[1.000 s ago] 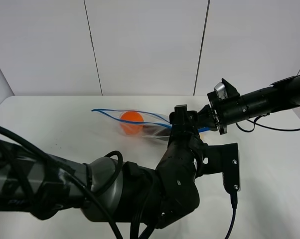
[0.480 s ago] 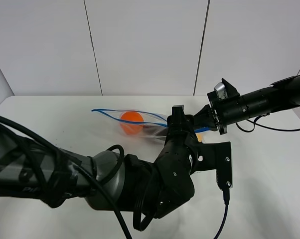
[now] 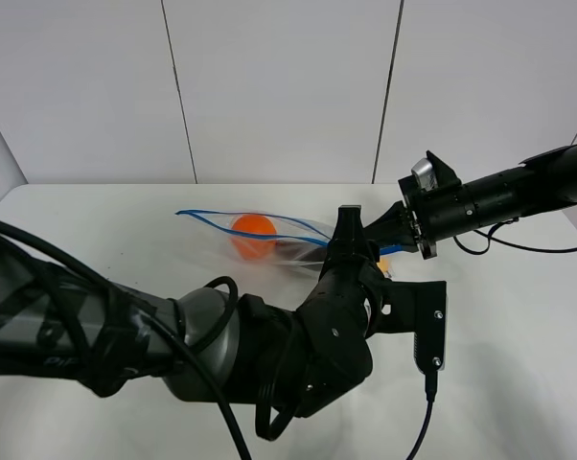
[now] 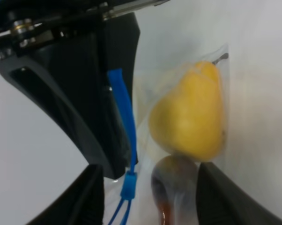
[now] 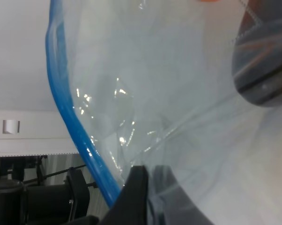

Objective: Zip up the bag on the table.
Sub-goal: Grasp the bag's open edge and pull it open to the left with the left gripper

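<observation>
The clear bag (image 3: 287,230) lies on the white table (image 3: 97,240), its blue zipper strip (image 3: 212,216) gaping open. An orange fruit (image 3: 253,230) shows through it. My right gripper (image 3: 389,226) is shut on the bag's right end; in the right wrist view its finger (image 5: 136,192) pinches the plastic next to the blue strip (image 5: 66,117). My left gripper (image 3: 354,225) hovers over that same end, half open. In the left wrist view its fingers (image 4: 89,197) stand either side of the blue slider (image 4: 129,185), a dark fruit (image 4: 176,183) and a yellow pear (image 4: 190,117).
My left arm (image 3: 269,355) fills the front middle of the table and hides part of the bag. My right arm (image 3: 499,196) reaches in from the right. White wall panels (image 3: 279,86) stand behind the table's far edge.
My left gripper has shifted slightly to the right, over the bag's right end, and its wrist has turned a little. The right gripper and the bag have stayed put.
</observation>
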Tool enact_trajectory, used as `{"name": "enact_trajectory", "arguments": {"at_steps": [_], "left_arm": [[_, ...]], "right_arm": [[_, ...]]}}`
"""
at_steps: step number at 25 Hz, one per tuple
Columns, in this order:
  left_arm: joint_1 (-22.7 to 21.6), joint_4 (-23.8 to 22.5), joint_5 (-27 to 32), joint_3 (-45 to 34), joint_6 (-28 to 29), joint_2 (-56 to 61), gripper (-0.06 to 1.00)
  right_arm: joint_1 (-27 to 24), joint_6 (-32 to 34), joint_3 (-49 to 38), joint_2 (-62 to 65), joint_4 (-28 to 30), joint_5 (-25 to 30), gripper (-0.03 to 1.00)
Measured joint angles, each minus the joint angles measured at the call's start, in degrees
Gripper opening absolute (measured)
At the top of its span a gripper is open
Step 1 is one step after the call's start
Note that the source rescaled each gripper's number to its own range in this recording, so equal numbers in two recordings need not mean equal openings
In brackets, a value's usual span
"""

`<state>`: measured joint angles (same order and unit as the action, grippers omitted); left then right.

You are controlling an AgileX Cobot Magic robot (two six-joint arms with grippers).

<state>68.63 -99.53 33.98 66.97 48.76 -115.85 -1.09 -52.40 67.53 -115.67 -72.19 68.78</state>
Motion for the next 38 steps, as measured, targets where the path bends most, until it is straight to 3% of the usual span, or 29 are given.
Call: {"name": "enact_trajectory", "arguments": {"at_steps": [38], "left_arm": [[-1.97,0.00,-1.20,2.65,-0.03,-0.62,0.40]], "right_arm": [[0.00,0.00,0.00,0.00,-0.16,0.00,0.00]]}}
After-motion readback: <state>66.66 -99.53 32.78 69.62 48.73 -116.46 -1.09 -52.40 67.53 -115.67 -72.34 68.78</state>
